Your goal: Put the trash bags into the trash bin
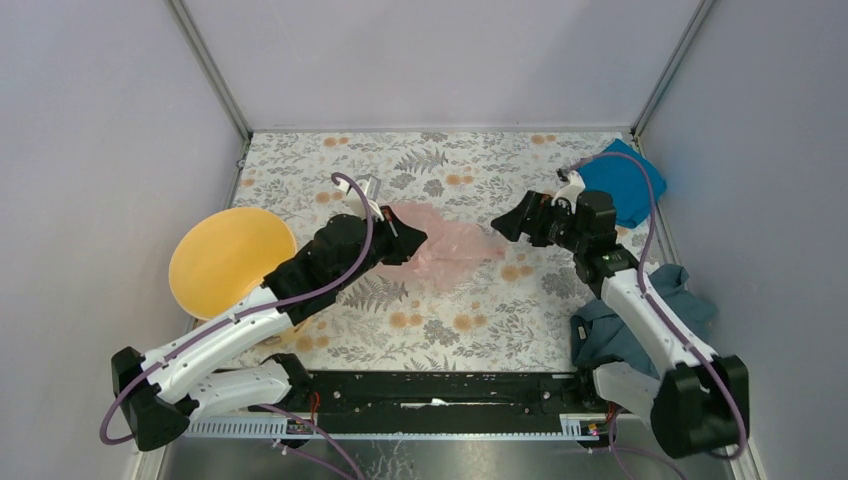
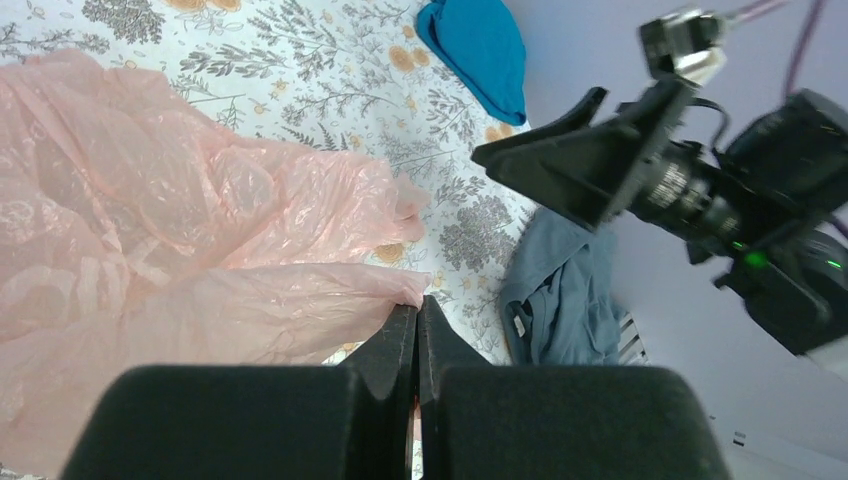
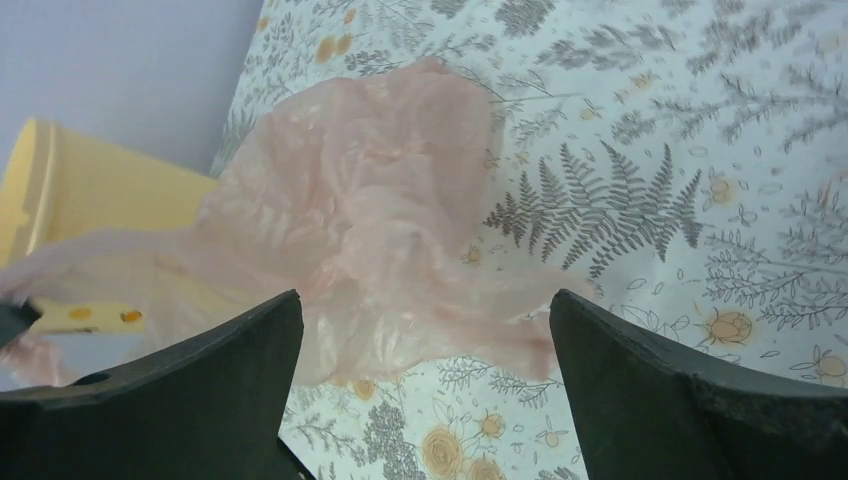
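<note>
Left gripper, jaws pressed together, pinches the trash bag edge; right gripper, jaws wide apart, just beside it.

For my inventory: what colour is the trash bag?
The trash bag is translucent pale pink; left wrist view shows it best.

Pale translucent pink is being shown by the bag, yellow-orange by the bin. The bench is being covered by a white print of grey ferns and orange flowers. A blue cloth and a teal cloth are being seen. Black is being shown by the left end effector and the right end effector.
</note>
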Controlling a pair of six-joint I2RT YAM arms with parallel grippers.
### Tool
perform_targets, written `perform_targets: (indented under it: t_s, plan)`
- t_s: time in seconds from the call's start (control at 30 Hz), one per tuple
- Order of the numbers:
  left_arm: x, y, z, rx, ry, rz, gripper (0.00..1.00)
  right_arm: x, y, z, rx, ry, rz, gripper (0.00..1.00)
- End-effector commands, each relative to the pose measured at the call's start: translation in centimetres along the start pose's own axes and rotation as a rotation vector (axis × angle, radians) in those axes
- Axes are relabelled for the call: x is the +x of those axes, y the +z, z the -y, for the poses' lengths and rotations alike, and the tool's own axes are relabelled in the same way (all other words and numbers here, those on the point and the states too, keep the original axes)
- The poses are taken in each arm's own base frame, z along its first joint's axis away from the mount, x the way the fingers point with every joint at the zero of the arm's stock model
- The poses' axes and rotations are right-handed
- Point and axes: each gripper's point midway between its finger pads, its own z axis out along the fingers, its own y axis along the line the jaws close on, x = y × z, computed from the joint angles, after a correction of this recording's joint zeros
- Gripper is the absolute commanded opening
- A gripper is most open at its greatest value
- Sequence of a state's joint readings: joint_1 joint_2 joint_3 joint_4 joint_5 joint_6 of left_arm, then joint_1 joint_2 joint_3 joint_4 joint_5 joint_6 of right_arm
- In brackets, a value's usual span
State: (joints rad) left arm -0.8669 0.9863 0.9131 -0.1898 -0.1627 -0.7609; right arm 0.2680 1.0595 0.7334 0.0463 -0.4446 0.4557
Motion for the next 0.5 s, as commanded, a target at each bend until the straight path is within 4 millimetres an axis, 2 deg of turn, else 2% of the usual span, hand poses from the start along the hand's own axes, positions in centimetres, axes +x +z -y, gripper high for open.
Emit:
perform_targets:
  t_s: [0.0, 0.1, 0.2, 0.27, 0.37, 0.4, 0.47]
  plan:
    - [-0.2, 0.1, 0.4, 0.014, -0.010, 0.009, 0.00, 0.7, 1.7, 1.4, -0.175, 0.216, -0.017, 1.00]
    - [-0.4, 0.1, 0.8, 0.028, -0.005, 0.004, 0.00, 1.2, 3.4, 2.5, -0.209, 0.273, -0.058, 1.00]
    - [-0.3, 0.4, 0.9, 0.034, -0.003, -0.002, 0.00, 1.9, 4.6, 2.1, -0.299, 0.328, -0.118, 1.00]
    - [0.1, 0.9, 1.1, 0.046, -0.017, -0.010, 0.00, 2.0, 4.4, 0.2, -0.413, 0.407, -0.140, 1.00]
    - [0.6, 1.9, 1.5, 0.061, -0.036, -0.027, 0.00, 2.1, 3.0, -4.2, -0.597, 0.439, -0.139, 1.00]
    - [0.7, 2.2, 1.6, 0.067, -0.043, -0.033, 0.00, 2.7, 2.8, -5.9, -0.643, 0.433, -0.154, 1.00]
    - [0.8, 2.8, 1.9, 0.077, -0.053, -0.036, 0.00, 4.0, 2.8, -7.9, -0.673, 0.434, -0.176, 1.00]
